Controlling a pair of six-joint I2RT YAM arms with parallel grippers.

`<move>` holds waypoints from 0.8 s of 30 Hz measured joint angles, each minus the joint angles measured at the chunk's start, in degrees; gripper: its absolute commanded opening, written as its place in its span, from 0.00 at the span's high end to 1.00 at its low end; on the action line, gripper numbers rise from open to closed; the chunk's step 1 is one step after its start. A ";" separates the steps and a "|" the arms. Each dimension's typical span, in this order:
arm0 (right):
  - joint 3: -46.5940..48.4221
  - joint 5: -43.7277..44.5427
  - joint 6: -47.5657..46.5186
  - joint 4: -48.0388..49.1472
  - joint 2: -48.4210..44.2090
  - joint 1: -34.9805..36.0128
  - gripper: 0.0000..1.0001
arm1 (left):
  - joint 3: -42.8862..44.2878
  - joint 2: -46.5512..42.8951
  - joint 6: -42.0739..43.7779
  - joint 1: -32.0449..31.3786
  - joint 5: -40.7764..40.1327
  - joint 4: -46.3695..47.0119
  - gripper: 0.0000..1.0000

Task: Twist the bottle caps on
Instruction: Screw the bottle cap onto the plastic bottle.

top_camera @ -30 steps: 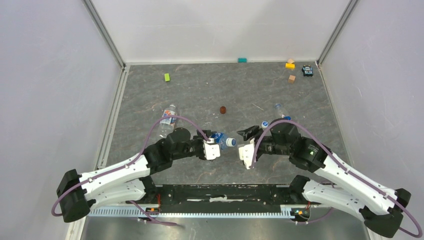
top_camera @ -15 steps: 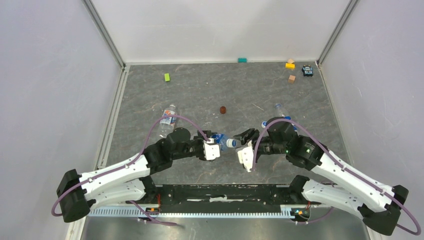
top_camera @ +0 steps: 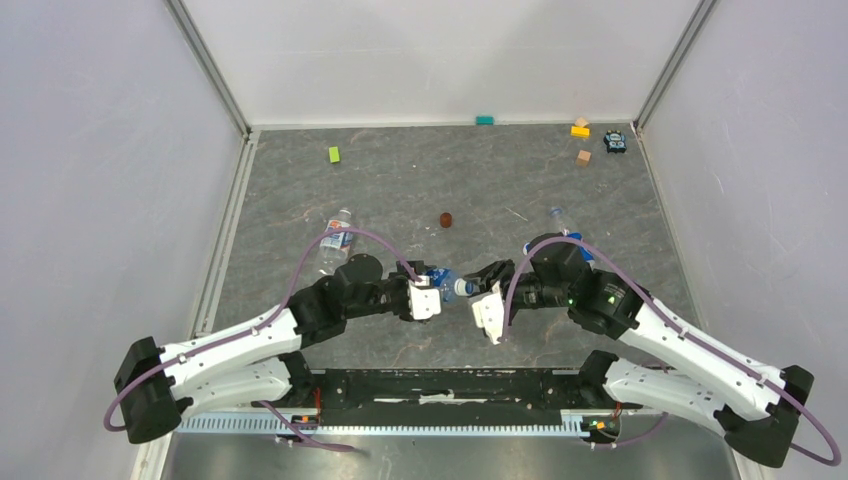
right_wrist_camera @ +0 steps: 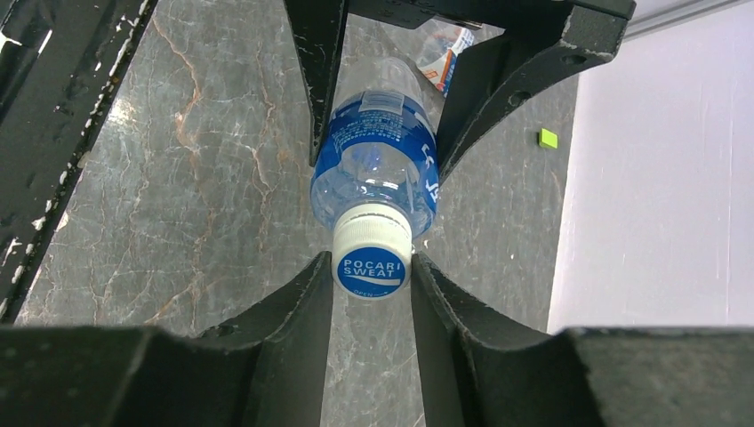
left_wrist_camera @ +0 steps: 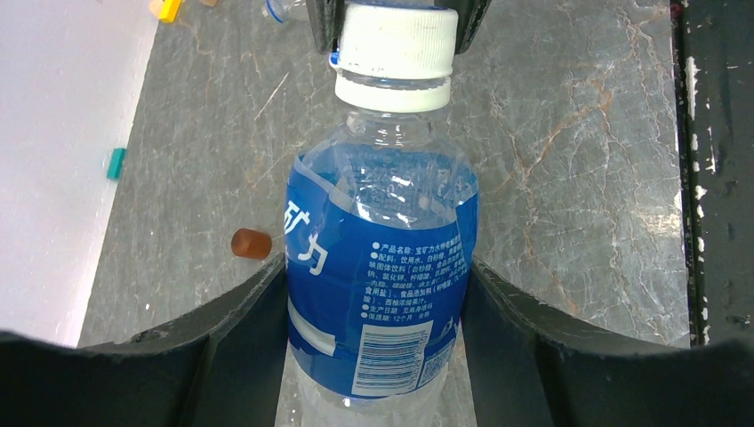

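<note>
Here, on the grey marbled table [top_camera: 400, 190], a green block [top_camera: 334, 154] is lying far back on the left. Nearer, a second bottle [top_camera: 337, 240] is lying on its side, right beside the left arm.

The left gripper [top_camera: 436, 283] is clamping the held bottle [left_wrist_camera: 378, 267] around its blue label, one finger pressing on each side. The bottle is lying roughly level above the table, its neck pointing toward the right arm. Beyond it, a red-brown disc [top_camera: 446, 219] is sitting alone on the table, and a teal block [top_camera: 484, 120] is resting against the back wall.

The white cap [right_wrist_camera: 372, 260] is sitting on the held bottle's neck. The right gripper [top_camera: 474, 284] is meeting it head-on, its fingers [right_wrist_camera: 307, 302] lying against both sides of the cap with no gap showing in the wrist view.

Behind the right arm, a third bottle [top_camera: 558, 218] is showing only its neck end. In the far right corner a yellow block [top_camera: 580, 130], a tan block [top_camera: 583, 157] and a small dark toy [top_camera: 614, 142] are sitting near each other.
</note>
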 measured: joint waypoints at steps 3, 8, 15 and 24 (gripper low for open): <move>0.00 -0.04 0.11 0.00 0.24 0.02 0.66 | 0.00 0.09 0.00 0.00 0.00 -0.07 0.98; 0.00 -0.13 1.68 0.15 0.39 0.02 0.78 | 0.00 0.09 0.00 0.00 0.02 -0.31 0.98; 0.15 2.36 16.90 4.15 3.39 -0.11 0.92 | -0.02 -0.04 0.02 0.11 -3.15 -1.62 0.98; 2.97 13.44 55.84 9.92 10.64 -0.09 0.88 | -1.03 -0.46 1.42 0.22 -12.50 -1.46 0.98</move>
